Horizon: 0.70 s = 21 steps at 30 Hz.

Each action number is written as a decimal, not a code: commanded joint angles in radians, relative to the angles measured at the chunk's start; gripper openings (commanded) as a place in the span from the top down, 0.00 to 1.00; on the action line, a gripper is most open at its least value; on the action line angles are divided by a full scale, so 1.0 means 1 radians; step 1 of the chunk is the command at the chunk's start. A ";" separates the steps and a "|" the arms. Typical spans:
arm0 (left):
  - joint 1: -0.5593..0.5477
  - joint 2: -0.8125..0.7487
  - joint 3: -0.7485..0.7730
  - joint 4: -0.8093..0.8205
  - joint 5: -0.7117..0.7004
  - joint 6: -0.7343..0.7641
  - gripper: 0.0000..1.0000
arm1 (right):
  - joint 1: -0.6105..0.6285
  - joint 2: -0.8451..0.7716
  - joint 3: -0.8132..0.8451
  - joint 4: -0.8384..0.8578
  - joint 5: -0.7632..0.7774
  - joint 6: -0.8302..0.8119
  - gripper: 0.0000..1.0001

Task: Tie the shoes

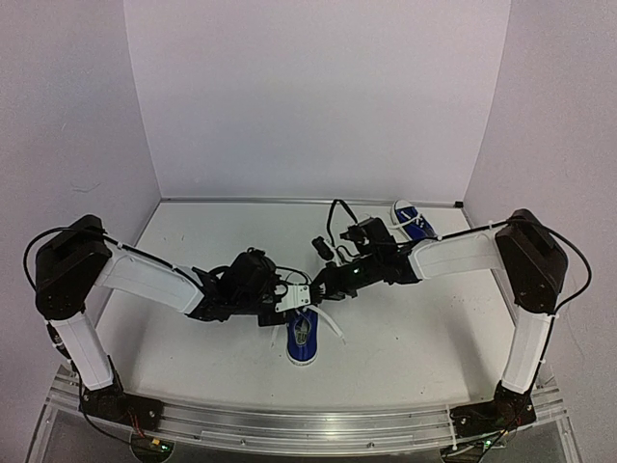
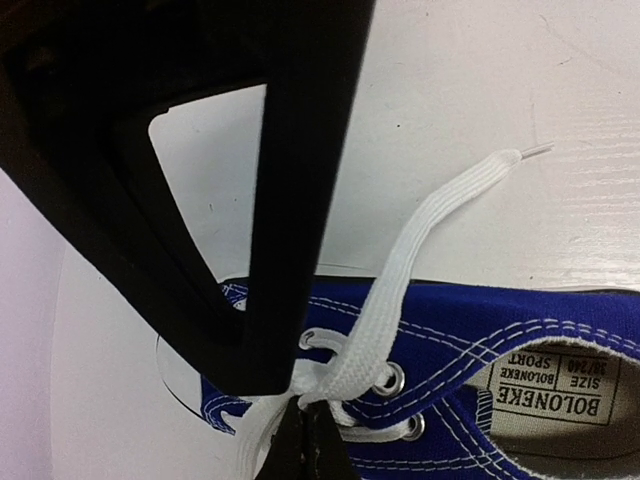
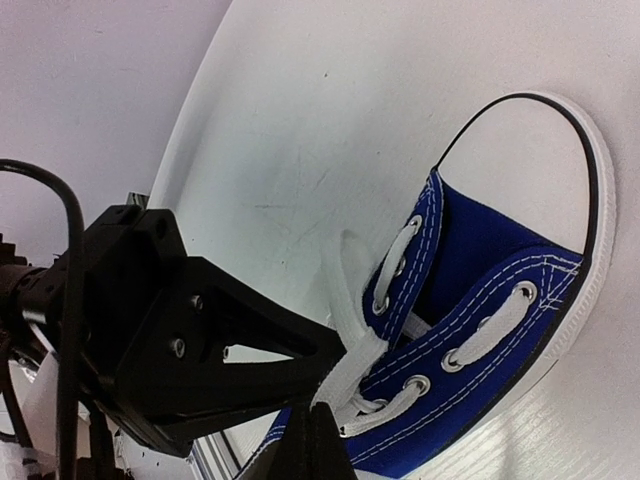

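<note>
One blue sneaker (image 1: 303, 338) lies near the front middle, toe away from me; it also shows in the left wrist view (image 2: 480, 330) and the right wrist view (image 3: 490, 290). The second blue sneaker (image 1: 413, 220) lies at the back right, apart from both arms. My left gripper (image 1: 287, 297) and right gripper (image 1: 320, 285) meet tip to tip over the near sneaker's laces. The left gripper (image 2: 305, 445) is shut on a white lace (image 2: 400, 270) that runs up to a free end. The right gripper (image 3: 312, 440) is shut on a white lace (image 3: 350, 365) by the top eyelets.
White walls (image 1: 318, 96) close the table at the back and both sides. An aluminium rail (image 1: 308, 424) runs along the front edge with both arm bases on it. A black cable (image 1: 333, 217) loops above the right wrist.
</note>
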 commanded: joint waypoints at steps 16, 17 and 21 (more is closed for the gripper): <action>-0.002 -0.006 -0.133 0.359 0.061 -0.043 1.00 | 0.002 0.013 -0.013 0.102 -0.069 0.051 1.00; -0.002 -0.008 -0.135 0.362 0.073 -0.045 1.00 | 0.002 0.014 -0.013 0.102 -0.070 0.052 1.00; -0.001 0.007 -0.137 0.375 0.095 -0.053 1.00 | 0.002 0.015 -0.014 0.104 -0.077 0.055 1.00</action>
